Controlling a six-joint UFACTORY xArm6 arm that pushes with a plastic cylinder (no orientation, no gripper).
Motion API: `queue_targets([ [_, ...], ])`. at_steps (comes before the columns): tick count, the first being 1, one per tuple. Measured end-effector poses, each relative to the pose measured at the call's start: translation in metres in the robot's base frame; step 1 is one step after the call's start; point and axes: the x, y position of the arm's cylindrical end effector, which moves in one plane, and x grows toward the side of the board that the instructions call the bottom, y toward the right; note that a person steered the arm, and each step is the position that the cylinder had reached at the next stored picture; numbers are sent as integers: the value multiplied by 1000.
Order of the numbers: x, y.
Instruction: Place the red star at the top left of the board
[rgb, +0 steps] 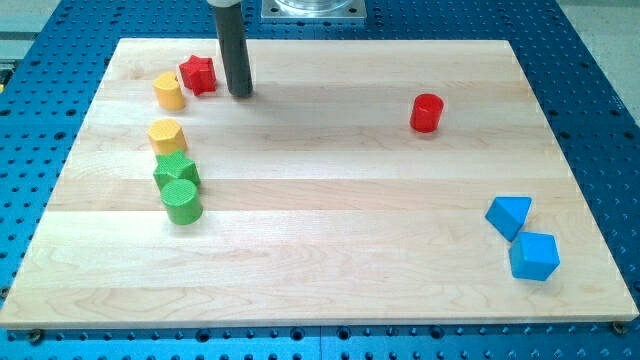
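The red star (198, 74) lies near the view's top left of the wooden board (320, 270). My tip (240, 94) rests on the board just to the right of the red star, a small gap between them. A yellow block (168, 91) sits just left of and slightly below the star, close to touching it.
A second yellow block (167, 135) lies below the first. Two green blocks (175, 171) (183, 201) stand below that, touching. A red cylinder (426, 113) sits right of centre near the top. Two blue blocks (509, 215) (534, 257) lie at the bottom right.
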Motion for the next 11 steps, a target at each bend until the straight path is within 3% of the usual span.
queue_targets([
  [1,-13,-61],
  [2,-12,-63],
  [3,17,-63],
  [5,-24,-112],
  [6,-25,-104],
  [7,9,-110],
  [8,39,-156],
  [10,-3,-167],
  [11,-7,-143],
])
